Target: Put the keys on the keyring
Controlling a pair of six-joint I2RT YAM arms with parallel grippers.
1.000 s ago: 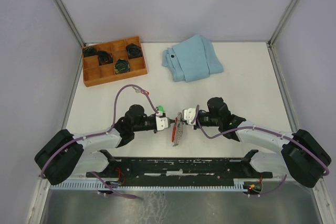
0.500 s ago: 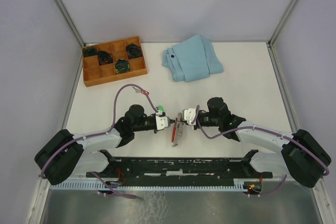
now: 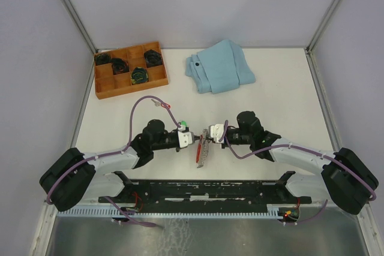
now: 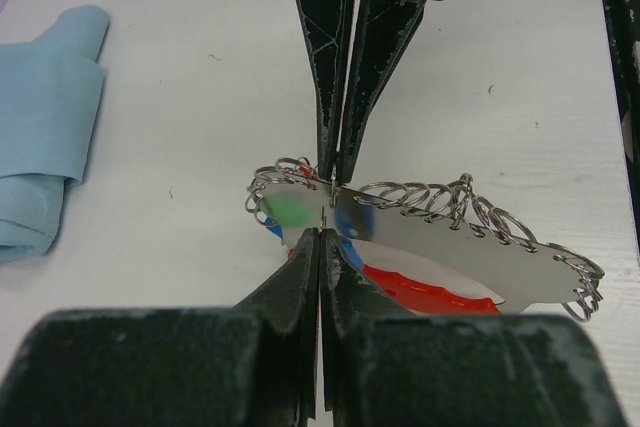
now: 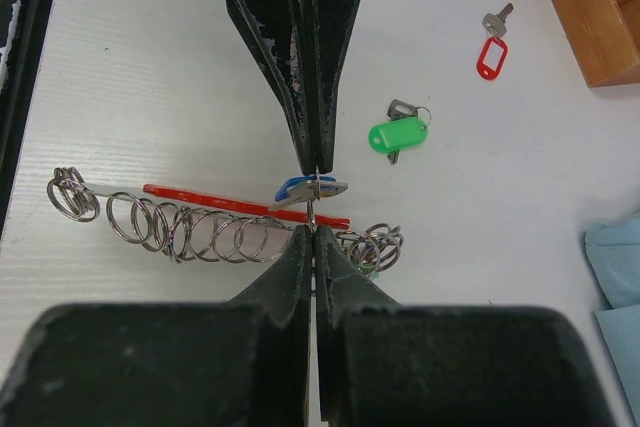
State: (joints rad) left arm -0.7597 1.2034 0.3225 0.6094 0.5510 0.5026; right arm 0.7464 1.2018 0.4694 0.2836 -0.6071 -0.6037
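- Right wrist view is showing the keyring [image 5: 220,200] lying crosswise to both sets of jaws. Its red strip and row of silvery loops are running side to side, while the two arms are pointing at it from opposite sides, tip to tip.
- The strip is looking thin and gently curved, mirror-bright on the face seen in the left wrist view. Its loops are overlapping like a stretched spring and bunching tighter at each end.
- The blue-tagged key [image 5: 298,187] is sitting right against the strip, towards one bunched end, at the spot where the jaws are meeting.
- The left gripper [image 5: 315,169] is reaching in with its jaws pressed together, seemingly pinching the blue-tagged key.
- The right gripper [image 5: 313,237] is facing it with its jaws likewise closed, seemingly on one wire loop of the keyring.
- Neither arm is standing nearer than the other, since both are working at the same loop. I am judging that the coming move is depending on feeding the key along that loop's wire, across the strip's long axis.
- The strip is not resting on the desk [image 3: 282,100] but hanging above it.
- The green-tagged key [image 5: 397,135] and the red-tagged key [image 5: 491,55] are lying loose on the desk, apart from the jaws and towards the wooden tray [image 5: 585,17].
- The blue cloth [image 3: 219,66] is lying well beyond them.
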